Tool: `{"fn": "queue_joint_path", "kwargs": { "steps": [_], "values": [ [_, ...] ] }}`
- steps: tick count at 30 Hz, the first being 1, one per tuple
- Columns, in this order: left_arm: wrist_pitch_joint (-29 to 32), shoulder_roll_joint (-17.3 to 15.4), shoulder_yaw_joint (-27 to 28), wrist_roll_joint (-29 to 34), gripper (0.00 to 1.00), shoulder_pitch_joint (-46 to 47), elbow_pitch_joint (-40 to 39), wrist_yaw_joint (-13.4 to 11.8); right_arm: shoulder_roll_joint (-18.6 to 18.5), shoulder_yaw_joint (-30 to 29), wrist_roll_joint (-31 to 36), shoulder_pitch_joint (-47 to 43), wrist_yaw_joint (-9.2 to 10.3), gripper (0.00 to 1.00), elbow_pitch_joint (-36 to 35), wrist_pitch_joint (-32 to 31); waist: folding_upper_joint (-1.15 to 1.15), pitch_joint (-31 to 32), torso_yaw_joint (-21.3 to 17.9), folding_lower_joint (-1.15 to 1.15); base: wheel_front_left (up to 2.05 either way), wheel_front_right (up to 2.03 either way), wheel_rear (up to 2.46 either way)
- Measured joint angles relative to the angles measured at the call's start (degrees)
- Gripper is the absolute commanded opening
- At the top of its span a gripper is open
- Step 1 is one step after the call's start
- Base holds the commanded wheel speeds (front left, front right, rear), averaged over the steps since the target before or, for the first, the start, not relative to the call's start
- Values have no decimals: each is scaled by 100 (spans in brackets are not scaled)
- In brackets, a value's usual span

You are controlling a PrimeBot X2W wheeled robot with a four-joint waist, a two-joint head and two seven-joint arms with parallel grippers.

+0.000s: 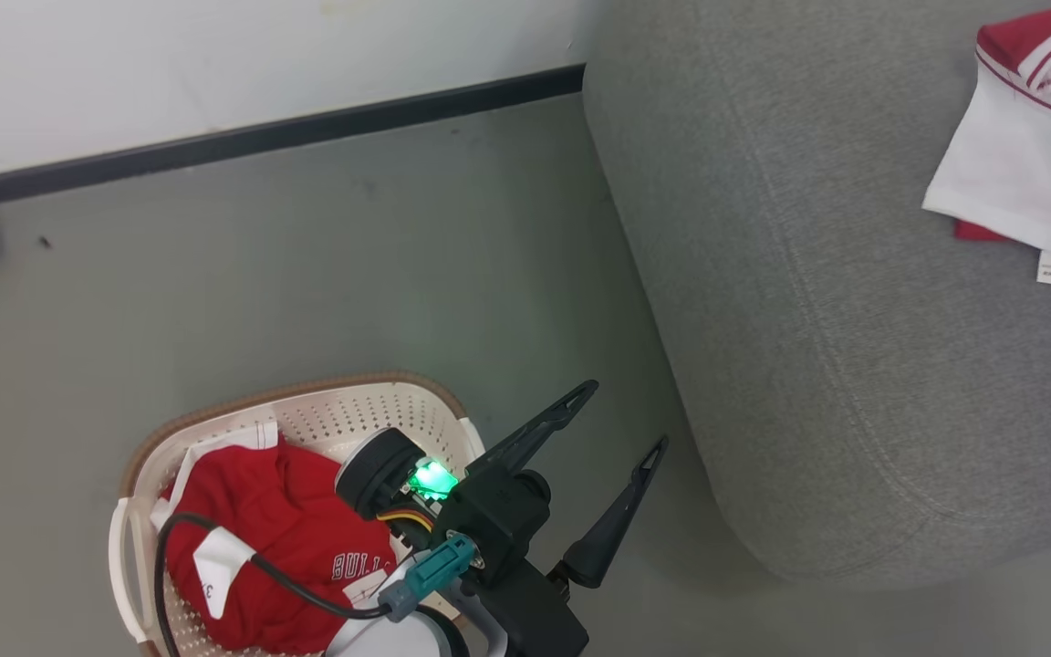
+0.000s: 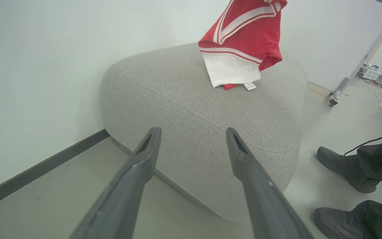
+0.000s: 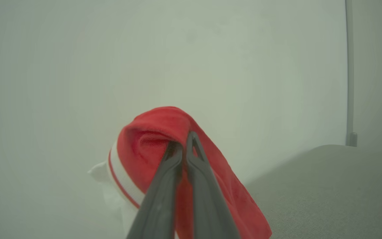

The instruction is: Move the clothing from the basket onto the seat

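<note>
The grey seat [image 1: 854, 319] bears 1 striped garment's [image 2: 240, 39] hanging end, the floor basket [image 1: 343, 415] holds 1 lettered garment [image 1: 279, 520], the right gripper [image 3: 183, 146] is clamped on the striped garment, and the left gripper [image 1: 626, 415] hangs spread and empty between basket and seat.

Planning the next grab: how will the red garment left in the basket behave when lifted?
Probably floppy: the crumpled garment sits loosely in the basket, and a similar garment droops in folds from the shut right tool. Likely light: one pinch holds that one up. It may unfold and drag over the rim.
</note>
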State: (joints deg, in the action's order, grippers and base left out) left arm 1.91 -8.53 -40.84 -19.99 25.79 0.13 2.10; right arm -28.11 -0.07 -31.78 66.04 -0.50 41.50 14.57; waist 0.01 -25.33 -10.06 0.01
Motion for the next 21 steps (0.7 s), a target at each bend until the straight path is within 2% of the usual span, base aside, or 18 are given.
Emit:
{"fn": "queue_joint_path", "kwargs": {
  "steps": [6,17,18,19,20,21],
  "values": [
    [-8,-24,37,36,100,17,-4,-1,-3,-2,1,-110,-13,0,490,13,0,-232,121,0,0,0,0],
    [-51,-30,44,41,100,134,113,45,204,-125,-155,-582,-103,0,1361,13,0,-421,143,-1,0,0,0],
    [-52,-30,44,41,100,141,127,51,211,-129,-155,-582,-103,7,1405,13,0,-422,142,-1,0,0,0],
    [-52,-30,42,41,100,158,147,51,226,-127,-155,-582,-104,7,1445,12,0,-422,142,-1,0,0,0],
    [-59,-27,41,41,100,190,177,53,244,-127,-155,-580,-104,100,1477,12,0,-418,143,-1,0,0,0],
    [-59,-27,41,41,100,190,177,53,244,-127,-155,-580,-104,100,1477,12,0,-418,143,-1,0,0,0]
  ]
}}
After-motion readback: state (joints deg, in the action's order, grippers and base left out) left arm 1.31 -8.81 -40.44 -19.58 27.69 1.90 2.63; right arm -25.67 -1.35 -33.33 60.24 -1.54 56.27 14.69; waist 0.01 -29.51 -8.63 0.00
